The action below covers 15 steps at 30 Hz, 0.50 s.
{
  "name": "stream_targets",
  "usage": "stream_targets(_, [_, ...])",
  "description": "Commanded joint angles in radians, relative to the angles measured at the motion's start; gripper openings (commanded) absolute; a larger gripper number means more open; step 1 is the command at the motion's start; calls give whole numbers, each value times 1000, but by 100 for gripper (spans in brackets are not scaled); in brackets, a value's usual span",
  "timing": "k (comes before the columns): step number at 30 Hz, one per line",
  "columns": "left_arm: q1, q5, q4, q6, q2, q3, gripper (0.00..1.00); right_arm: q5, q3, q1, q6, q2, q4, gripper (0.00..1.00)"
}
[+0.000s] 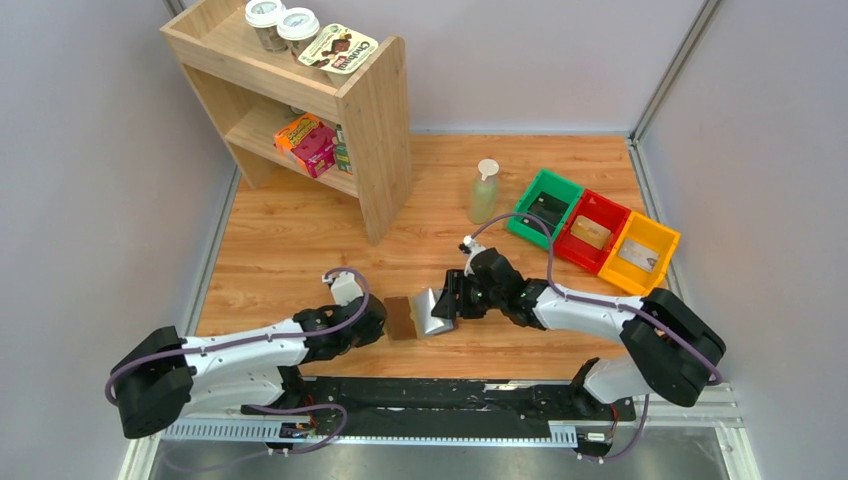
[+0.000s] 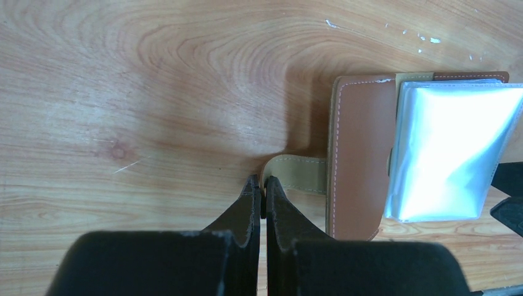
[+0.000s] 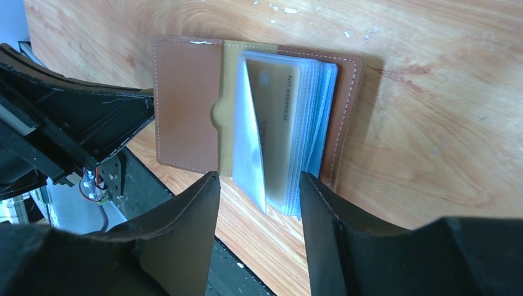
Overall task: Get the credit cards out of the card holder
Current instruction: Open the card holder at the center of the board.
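Note:
The brown leather card holder [image 3: 185,111] lies open on the table, its clear sleeves [image 3: 308,117] fanned up. A tan-gold credit card [image 3: 277,123] sits in one sleeve. My right gripper [image 3: 259,179] is open, its fingers on either side of the sleeves' near end and not clamped on them. My left gripper [image 2: 260,184] is shut, its tips at the end of the snap tab [image 2: 299,174], beside the holder's brown cover [image 2: 361,154]. In the top view the card holder [image 1: 400,318] lies between the left gripper [image 1: 383,322] and the right gripper [image 1: 445,305].
Green [image 1: 545,207], red [image 1: 592,232] and yellow [image 1: 640,252] bins stand at the back right, each with something flat in it. A pale bottle [image 1: 484,192] stands beside them. A wooden shelf [image 1: 370,120] stands at the back left. The black base rail [image 1: 450,395] runs along the near edge.

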Motion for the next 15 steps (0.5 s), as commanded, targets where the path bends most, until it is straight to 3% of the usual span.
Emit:
stream_targets(1, [4, 15, 1, 26, 33, 24, 0, -19, 56, 21, 0, 0, 51, 53])
stream_targets(9, [4, 26, 11, 45, 55, 39, 0, 74, 100, 43, -16, -28, -61, 62])
stream_targets(15, [4, 33, 23, 48, 55, 36, 0, 122, 111, 47, -34, -62, -76, 63])
